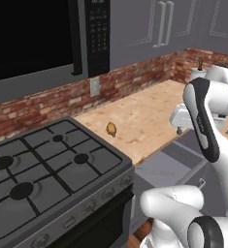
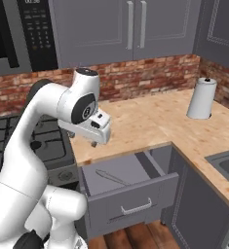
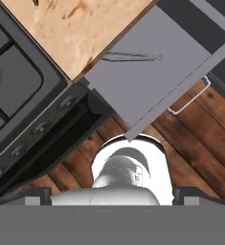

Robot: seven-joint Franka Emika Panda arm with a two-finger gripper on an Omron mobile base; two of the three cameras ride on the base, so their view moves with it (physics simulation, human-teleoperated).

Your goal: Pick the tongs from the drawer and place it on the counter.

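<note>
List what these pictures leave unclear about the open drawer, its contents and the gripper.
- Slim grey metal tongs: too thin in the right base view to make out the arms.
- Wide grey drawer: the white arm covers its front in the left base view.
- Two-finger gripper: fingertips hidden under the hand, right base view.

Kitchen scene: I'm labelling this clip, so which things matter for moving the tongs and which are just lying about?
Job:
tongs
open drawer
counter
open gripper

Lying about:
paper towel roll
yellow-brown lump
stove
microwave
sink

The arm is bent high, its end effector (image 2: 93,141) open, pointing down.
</note>
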